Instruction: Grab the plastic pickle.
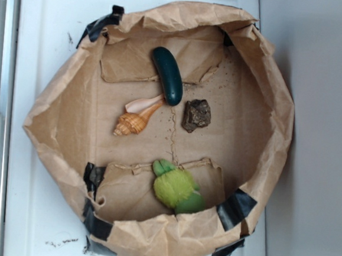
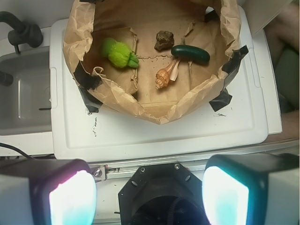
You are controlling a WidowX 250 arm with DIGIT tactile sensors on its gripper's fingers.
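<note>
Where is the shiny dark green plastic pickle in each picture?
Exterior view: the glossy dark green plastic pickle lies in the upper middle of the crumpled brown paper bag.
Wrist view: the pickle lies at upper right, inside the bag.
Shared landmark: the orange-and-cream spiral seashell touches the pickle's end in both views.

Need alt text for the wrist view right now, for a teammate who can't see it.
Open pincer, pads glowing, hangs over a white lid, short of a brown paper bag. Inside the bag lie a dark green plastic pickle touching a seashell, a brown rock and a green plush toy.
</note>
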